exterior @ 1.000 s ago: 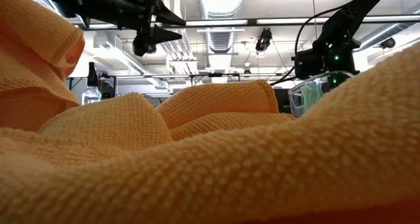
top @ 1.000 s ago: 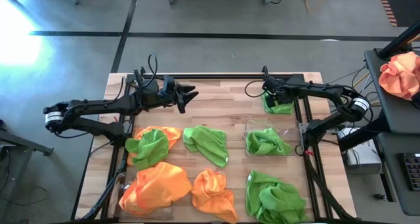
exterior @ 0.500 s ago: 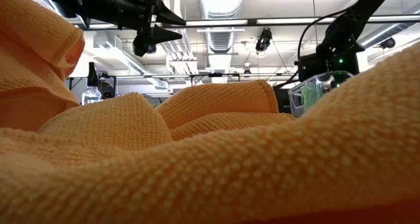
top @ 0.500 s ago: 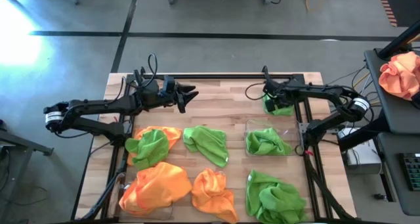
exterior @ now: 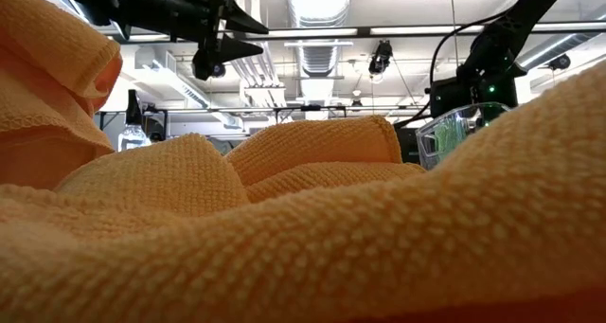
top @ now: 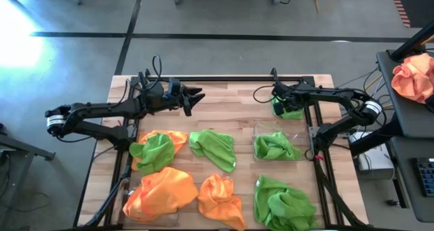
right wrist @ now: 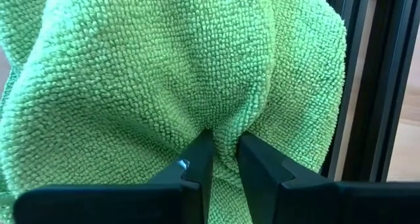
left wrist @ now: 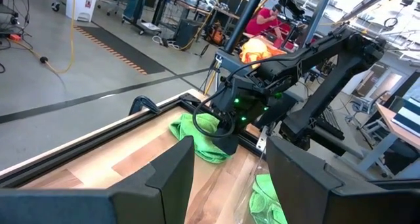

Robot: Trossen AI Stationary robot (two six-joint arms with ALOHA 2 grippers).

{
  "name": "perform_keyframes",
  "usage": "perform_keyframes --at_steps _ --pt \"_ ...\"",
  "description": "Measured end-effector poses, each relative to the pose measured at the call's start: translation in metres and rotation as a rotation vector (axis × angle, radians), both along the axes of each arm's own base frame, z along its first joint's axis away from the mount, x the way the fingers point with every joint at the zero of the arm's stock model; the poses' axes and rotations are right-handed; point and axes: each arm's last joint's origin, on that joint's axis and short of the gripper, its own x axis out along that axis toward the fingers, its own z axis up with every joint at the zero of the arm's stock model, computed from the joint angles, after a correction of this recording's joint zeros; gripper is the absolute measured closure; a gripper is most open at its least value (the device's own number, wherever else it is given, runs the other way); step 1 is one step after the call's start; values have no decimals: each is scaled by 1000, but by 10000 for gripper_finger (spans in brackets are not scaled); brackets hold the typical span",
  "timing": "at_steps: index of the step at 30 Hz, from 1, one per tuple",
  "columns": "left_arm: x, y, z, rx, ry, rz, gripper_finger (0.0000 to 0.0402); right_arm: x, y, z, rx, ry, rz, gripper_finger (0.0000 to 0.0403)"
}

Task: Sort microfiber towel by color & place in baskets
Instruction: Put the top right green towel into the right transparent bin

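My right gripper (top: 279, 103) is shut on a lime green towel (top: 290, 110) at the table's far right, beside the black frame rail; the towel also shows in the left wrist view (left wrist: 195, 133), spread on the wood. My left gripper (top: 196, 99) hangs open and empty above the far middle-left of the table. One see-through basket (top: 258, 130) holds a green towel (top: 274, 147). Other green towels (top: 214, 149) (top: 153, 150) (top: 284, 204) and orange towels (top: 163, 192) (top: 220, 201) lie along the near half. A second basket's rim (top: 125, 188) shows by the near-left orange towel. My right gripper pinches a raised fold (right wrist: 223, 122) of the green towel between its two fingers (right wrist: 197, 162), which come from above and point down. How many layers the fold has cannot be told. The cloth bulges out around the fingertips. The rest of the towel lies on the table.
A black frame rail (right wrist: 367, 86) runs close beside the held towel at the table's right edge. A peach cloth (top: 413, 76) lies on a side stand beyond the table's right. In the low view an orange towel (exterior: 303, 228) fills the foreground.
My right gripper has moved slightly lower, staying shut on the green towel.
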Motion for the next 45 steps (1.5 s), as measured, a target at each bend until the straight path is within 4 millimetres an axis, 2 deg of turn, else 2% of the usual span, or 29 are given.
perform_keyframes --at_steps 7,15,19,28,41,45 --pt "0 0 0 0 0 0 228 0 0 0 -1 -3 0 388" --pt "0 0 0 0 1 0 228 1 0 2 20 -35 1 394" --pt "0 0 0 0 1 0 228 5 -2 12 3 -64 3 394" --pt "0 0 0 -1 1 -6 228 17 -14 64 -114 -175 18 394" --pt "0 -1 0 -2 0 -34 228 25 -23 137 -195 -183 30 394" --pt "0 -1 0 -2 -1 -34 228 25 -23 153 -214 -194 29 394"
